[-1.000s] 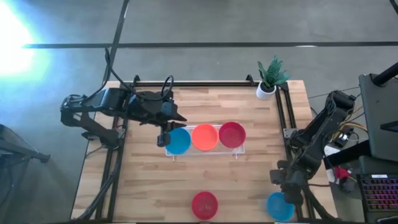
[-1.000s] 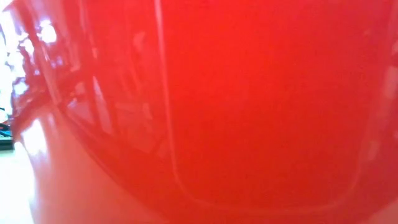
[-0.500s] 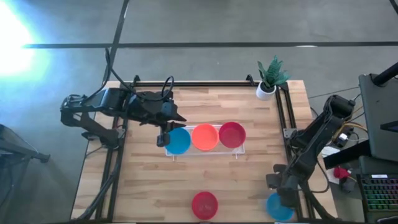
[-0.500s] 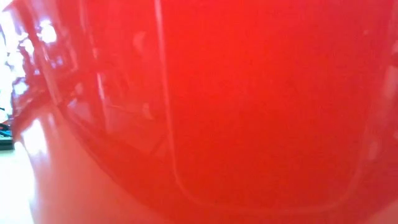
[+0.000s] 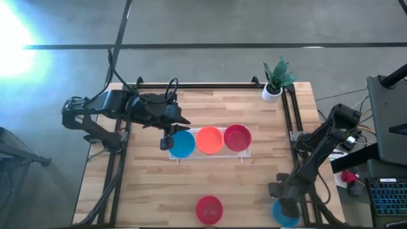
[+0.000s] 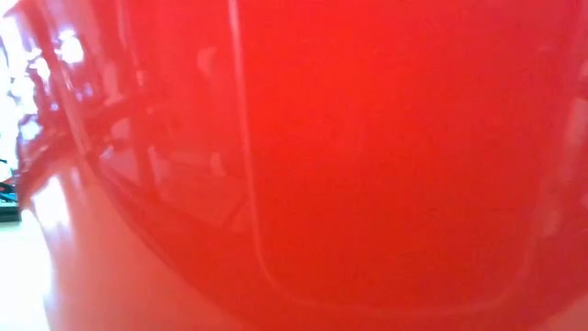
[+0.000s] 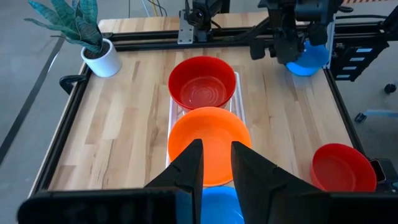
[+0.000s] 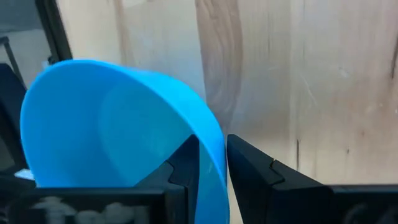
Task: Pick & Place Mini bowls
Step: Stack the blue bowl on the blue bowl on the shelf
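Observation:
On the white tray (image 5: 245, 153) a blue (image 5: 184, 145), an orange (image 5: 209, 140) and a red mini bowl (image 5: 237, 137) sit in a row. Another red bowl (image 5: 209, 208) stands at the table's near edge and fills the low view (image 6: 367, 165). A second blue bowl (image 5: 289, 217) lies at the near right corner under my right gripper (image 5: 283, 194), which is still part open. My left gripper (image 5: 168, 140) hangs at the tray's left end over the blue bowl (image 7: 219, 208), its fingers a narrow gap apart (image 7: 217, 165). My left gripper: its fingertips do not touch the tray's blue bowl. My right gripper (image 8: 212, 149) straddles the rim (image 8: 209, 132) of the near-right blue bowl, one finger (image 8: 186, 163) inside the bowl and the other (image 8: 249, 167) outside. It comes from above. The bowl is not lifted.
A small white pot with a green plant (image 5: 275, 79) stands at the far right corner. Black rails (image 5: 210, 85) run along the table's far, left and right edges. Bare wood lies between the tray and the near red bowl.
My right gripper has moved toward the table's left and down over the near-right blue bowl, covering more of it. The left arm and the bowls on the tray have stayed where they were.

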